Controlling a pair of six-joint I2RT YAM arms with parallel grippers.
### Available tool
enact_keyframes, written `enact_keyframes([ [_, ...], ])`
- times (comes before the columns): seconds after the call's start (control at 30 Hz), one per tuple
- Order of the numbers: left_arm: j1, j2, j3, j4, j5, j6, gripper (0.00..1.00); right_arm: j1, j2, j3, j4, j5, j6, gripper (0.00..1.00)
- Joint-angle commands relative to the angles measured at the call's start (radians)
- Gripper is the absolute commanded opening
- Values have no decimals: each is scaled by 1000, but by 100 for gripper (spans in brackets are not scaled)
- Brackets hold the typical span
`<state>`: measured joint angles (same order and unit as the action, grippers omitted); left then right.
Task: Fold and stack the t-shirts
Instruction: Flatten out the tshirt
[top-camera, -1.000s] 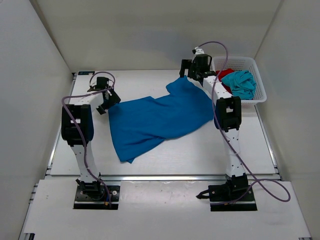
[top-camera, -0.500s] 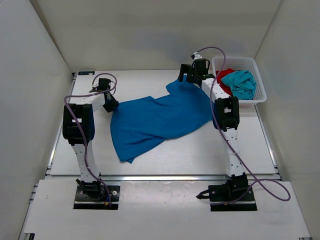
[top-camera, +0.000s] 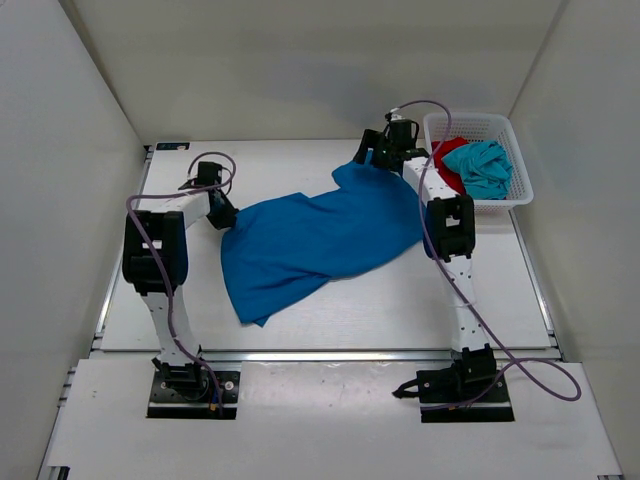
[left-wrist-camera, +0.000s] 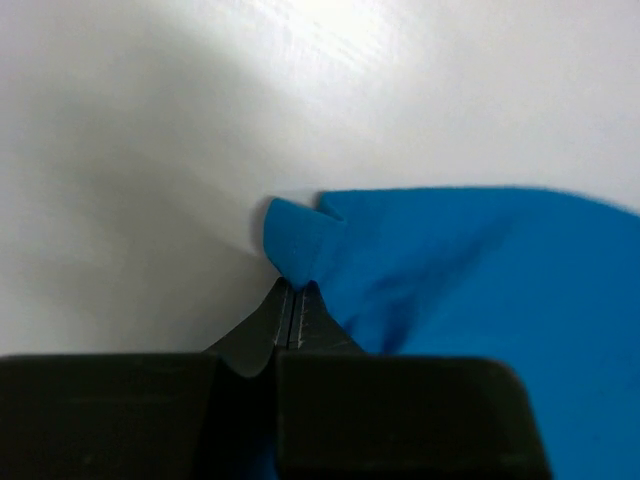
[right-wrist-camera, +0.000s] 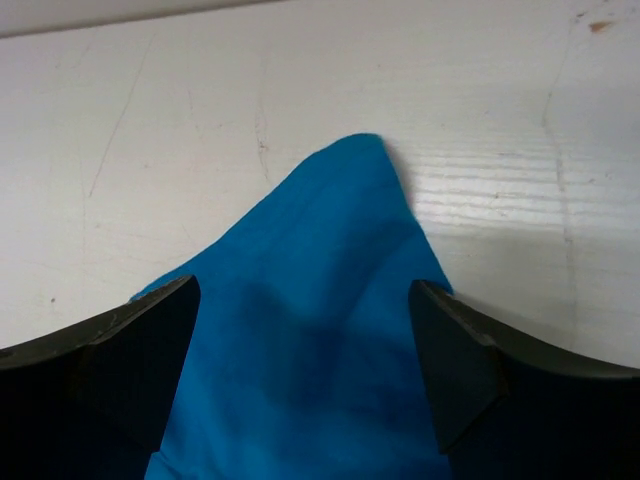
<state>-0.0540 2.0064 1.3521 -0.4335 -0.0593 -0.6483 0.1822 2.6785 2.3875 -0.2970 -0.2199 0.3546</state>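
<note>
- Royal blue t-shirt (top-camera: 320, 240) lies spread and rumpled across the middle of the white desk (top-camera: 400, 310), slanting from the near left to the far right.
- Left hand (left-wrist-camera: 290, 292) is pressed together on the shirt's left corner. A small peak of blue cloth stands up at its fingertips (left-wrist-camera: 272, 318), pinched between them.
- Right hand (right-wrist-camera: 305, 330) sits low over the shirt's far right corner. Its fingers (right-wrist-camera: 140, 350) are spread wide, one on each side of the pointed tip of cloth, and nothing is caught between them.
- White mesh basket (top-camera: 505, 130) stands on the desk at its far right corner, near the right hand.
- Teal t-shirt (top-camera: 485, 168) is bundled inside the basket. The red t-shirt (top-camera: 448, 150) shows beside it, towards the basket's left side, and only a small part of it is visible.
</note>
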Motion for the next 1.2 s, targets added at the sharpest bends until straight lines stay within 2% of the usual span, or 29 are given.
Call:
enact_keyframes([
  [0.0, -24, -130, -85, -45, 22, 16, 0, 5, 4, 48, -82, -52, 48, 82],
  [0.13, -20, -221, -208, -59, 36, -2, 0, 48, -20, 62, -158, 94, -32, 82],
  [0.23, -26, -331, -327, -74, 17, -1, 0, 45, -48, 10, -270, 116, -6, 74],
  [0.27, -21, -348, -337, -79, -8, 6, 0, 46, -63, -29, -310, 114, -8, 67],
  [0.4, -18, -435, -424, -89, 4, 3, 0, 89, -207, -254, -392, 243, -43, 55],
  [0.47, -12, -448, -442, -96, 21, 13, 0, 111, -290, -371, -399, 356, -45, 54],
  [0.6, -7, -474, -446, -142, 6, 36, 0, 120, -504, -691, -372, 324, -8, 55],
  [0.73, -17, -479, -446, -142, 41, 74, 0, 111, -704, -861, -234, 307, -3, 57],
  [0.9, -36, -446, -390, -137, 29, 117, 0, 66, -715, -782, -139, 318, -15, 60],
  [0.97, -27, -437, -372, -139, 33, 119, 0, 57, -649, -725, -146, 346, -16, 64],
  [1.07, -21, -437, -357, -132, 33, 119, 0, 37, -588, -653, -177, 355, -6, 65],
  [1.17, -29, -428, -340, -136, 26, 128, 0, 31, -572, -654, -214, 375, 10, 69],
])
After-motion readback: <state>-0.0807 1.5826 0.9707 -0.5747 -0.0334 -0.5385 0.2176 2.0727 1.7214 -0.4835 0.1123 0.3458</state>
